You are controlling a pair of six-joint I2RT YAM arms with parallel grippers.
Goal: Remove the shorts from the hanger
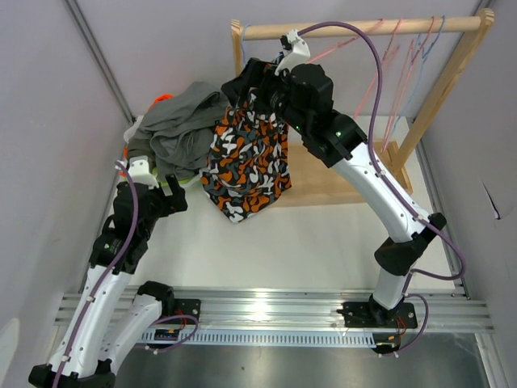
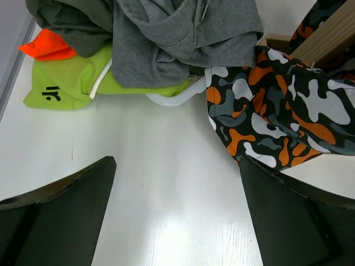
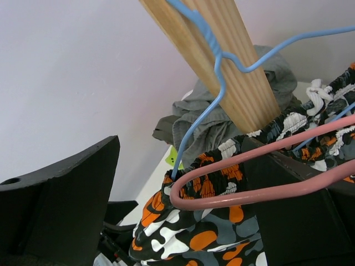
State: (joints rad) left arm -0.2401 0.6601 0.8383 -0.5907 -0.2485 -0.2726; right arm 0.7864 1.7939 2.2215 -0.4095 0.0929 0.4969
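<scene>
The camouflage shorts [image 1: 246, 162] hang at the left end of the wooden rail [image 1: 363, 28], their waistband on a blue hanger [image 3: 211, 105] with a pink hanger [image 3: 249, 177] against it. My right gripper [image 1: 257, 93] is open, and in the right wrist view [image 3: 177, 205] its jaws stand either side of the waistband [image 3: 194, 238] and the pink hanger's end. Two dark grey shorts [image 1: 182, 121] lie piled at the back left over lime green shorts [image 2: 66, 83] and orange shorts [image 2: 47, 44]. My left gripper [image 1: 172, 190] is open and empty over the bare table [image 2: 177, 210], near the pile.
A white hanger [image 2: 172, 100] lies under the grey pile's edge. Several empty pink and blue hangers [image 1: 404, 56] hang further right on the rail. The rack's wooden post [image 3: 233, 66] and base [image 1: 339, 182] stand behind the shorts. Grey walls close in both sides.
</scene>
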